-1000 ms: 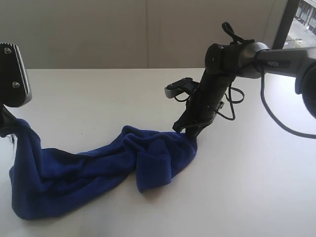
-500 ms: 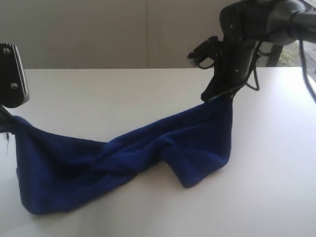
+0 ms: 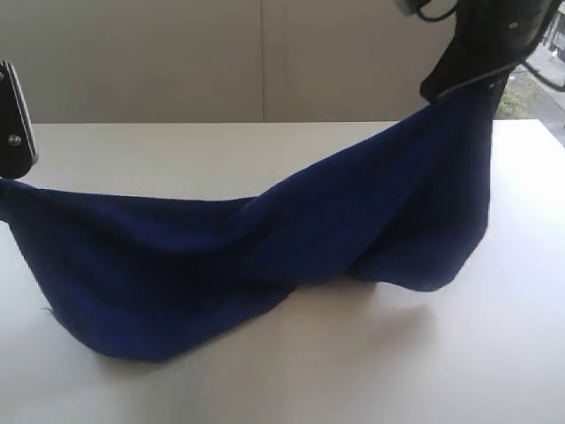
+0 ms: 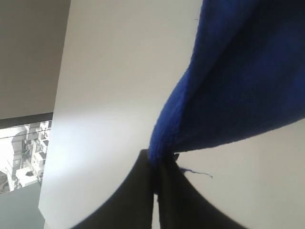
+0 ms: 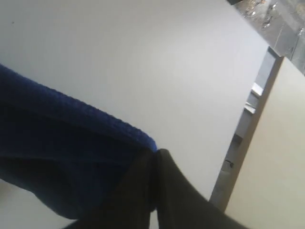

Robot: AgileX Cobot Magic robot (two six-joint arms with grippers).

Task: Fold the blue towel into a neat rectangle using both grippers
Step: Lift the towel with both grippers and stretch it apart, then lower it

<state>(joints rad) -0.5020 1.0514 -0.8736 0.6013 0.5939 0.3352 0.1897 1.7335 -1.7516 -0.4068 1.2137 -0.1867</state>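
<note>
The blue towel [image 3: 265, 256] is hung above the table [image 3: 177, 150], its ends pinched by the jaws of the left gripper [image 4: 157, 167] and right gripper [image 5: 155, 160]. The twist should be stretched out first.

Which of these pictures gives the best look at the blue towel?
The exterior view: it shows nearly the whole blue towel, lifted at both ends, twisted and sagging toward the table. The wrist views each show only a corner, pinched in the left pincer and the right pincer.
</note>
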